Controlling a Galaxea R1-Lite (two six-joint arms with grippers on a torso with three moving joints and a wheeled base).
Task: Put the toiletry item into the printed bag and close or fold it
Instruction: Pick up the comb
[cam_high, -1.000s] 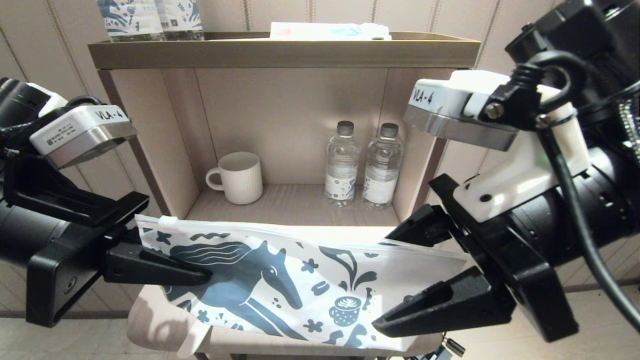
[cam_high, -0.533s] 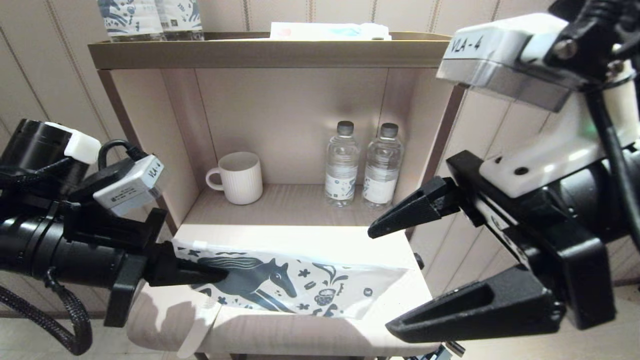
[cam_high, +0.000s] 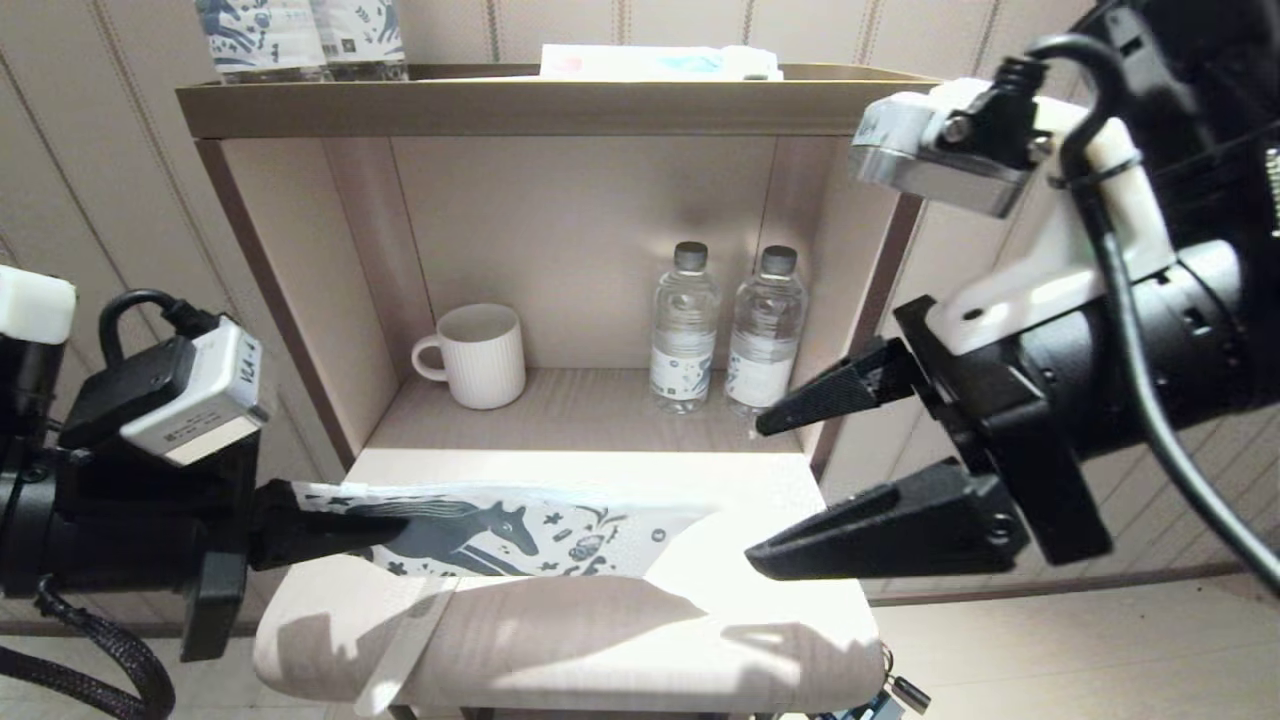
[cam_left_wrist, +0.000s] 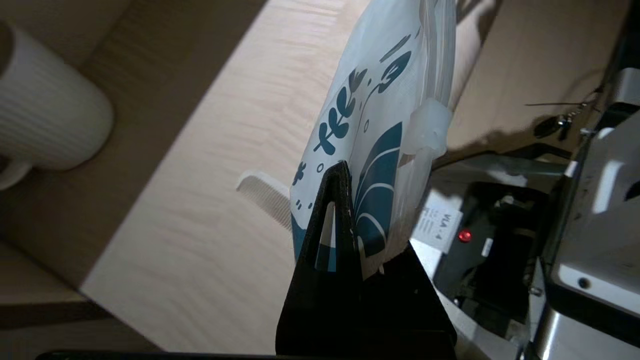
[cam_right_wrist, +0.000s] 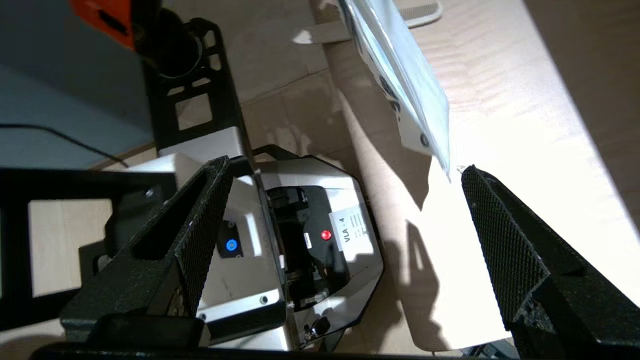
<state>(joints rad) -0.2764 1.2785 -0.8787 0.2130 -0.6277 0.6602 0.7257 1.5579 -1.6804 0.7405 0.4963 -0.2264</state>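
Observation:
The printed bag with its dark blue horse hangs edge-on just above the pale table top. My left gripper is shut on the bag's left end, low at the table's left side. The left wrist view shows the fingers clamped on the bag, near the zip slider. The white comb lies on the table under the bag's left end, its handle past the front edge and its teeth showing beside the bag. My right gripper hangs open and empty off the bag's free right end.
Behind the table is an open shelf niche with a ribbed white mug and two clear water bottles. Blue-printed bottles and a flat packet stand on the shelf top. The table's rounded front edge is close.
My left gripper has sunk and drawn left with the bag, which came down almost onto the table. My right gripper has pulled away from the bag's right end, still open.

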